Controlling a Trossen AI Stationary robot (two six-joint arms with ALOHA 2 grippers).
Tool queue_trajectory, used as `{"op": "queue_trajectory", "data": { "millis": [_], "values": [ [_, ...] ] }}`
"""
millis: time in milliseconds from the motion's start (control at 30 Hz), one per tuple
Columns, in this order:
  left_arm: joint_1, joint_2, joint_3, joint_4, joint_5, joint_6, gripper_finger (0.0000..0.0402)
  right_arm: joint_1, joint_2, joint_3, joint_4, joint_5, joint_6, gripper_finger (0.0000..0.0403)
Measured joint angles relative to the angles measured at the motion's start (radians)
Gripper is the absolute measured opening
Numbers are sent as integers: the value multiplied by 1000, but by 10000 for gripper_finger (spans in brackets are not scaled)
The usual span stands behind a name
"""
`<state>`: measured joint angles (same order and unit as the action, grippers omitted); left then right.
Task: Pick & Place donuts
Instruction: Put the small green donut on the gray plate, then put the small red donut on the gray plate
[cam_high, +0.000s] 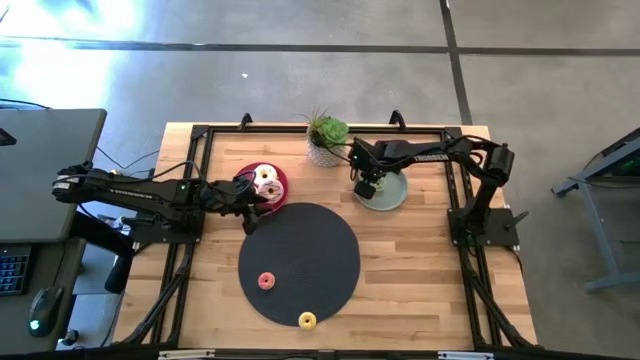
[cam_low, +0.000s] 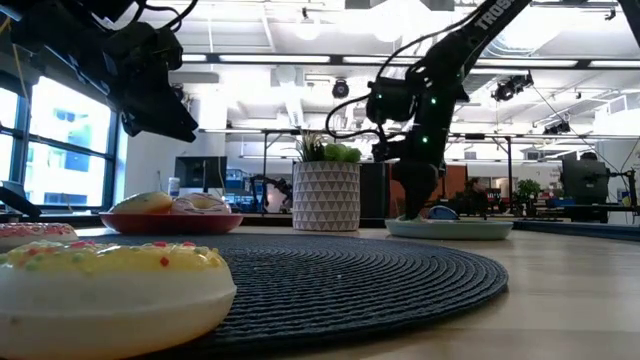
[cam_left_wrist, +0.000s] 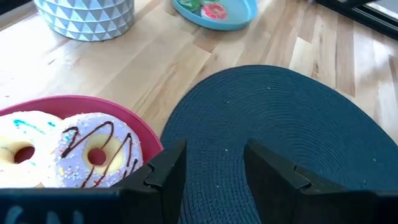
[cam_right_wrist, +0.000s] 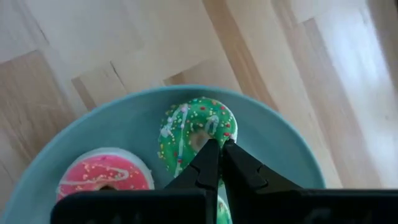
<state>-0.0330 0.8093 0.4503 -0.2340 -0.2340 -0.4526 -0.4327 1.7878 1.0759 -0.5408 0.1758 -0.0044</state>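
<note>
Two donuts lie on the black mat (cam_high: 298, 262): a red one (cam_high: 266, 281) and a yellow one (cam_high: 307, 320). The red plate (cam_high: 281, 186) holds a cream donut (cam_left_wrist: 22, 146) and a chocolate-drizzled pale pink one (cam_left_wrist: 99, 152). The sage-green plate (cam_right_wrist: 280, 134) holds two green donuts and a pink one (cam_right_wrist: 106, 174). My left gripper (cam_left_wrist: 214, 152) hangs open above the mat's edge beside the red plate. My right gripper (cam_right_wrist: 217, 144) points down over the green plate, fingers shut to a thin slit at one green donut's hole. My right gripper comes from above with its fingertips (cam_right_wrist: 208, 149) at the rim of that green donut's hole (cam_right_wrist: 200, 138). The donut lies flat on the plate. I cannot tell whether the tips touch it.
A white patterned planter (cam_high: 325, 150) with a green plant stands between the two plates near the table's far edge. A black frame (cam_high: 200, 135) runs around the work area. Bare wood lies to the right of the mat (cam_high: 430, 290).
</note>
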Motion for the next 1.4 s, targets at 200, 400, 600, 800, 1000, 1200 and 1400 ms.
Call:
{"op": "queue_trajectory", "data": {
  "millis": [200, 400, 600, 800, 1000, 1200, 1400],
  "values": [
    [0, 0, 0, 0, 47, -47, 154, 1, 0, -12, -18, 9, -30, 50],
    [0, 0, 0, 0, 125, -60, 154, 8, 0, -12, -18, 14, -20, 119],
    [0, 0, 0, 0, 241, -71, 154, 58, -36, -12, -39, 24, -20, 167],
    [0, 33, 0, 1, 315, -71, 154, 154, -142, -11, -40, 115, 6, 178],
    [-11, 141, 0, 25, 436, -41, 154, 264, -238, -11, 13, -2, 76, 178],
    [-165, 300, 0, 255, 529, 57, 154, 392, -234, -10, 147, -56, 71, 178],
    [-323, 439, 48, 290, 443, 107, 154, 497, -202, -10, 329, -195, 53, 178]
  ]
}}
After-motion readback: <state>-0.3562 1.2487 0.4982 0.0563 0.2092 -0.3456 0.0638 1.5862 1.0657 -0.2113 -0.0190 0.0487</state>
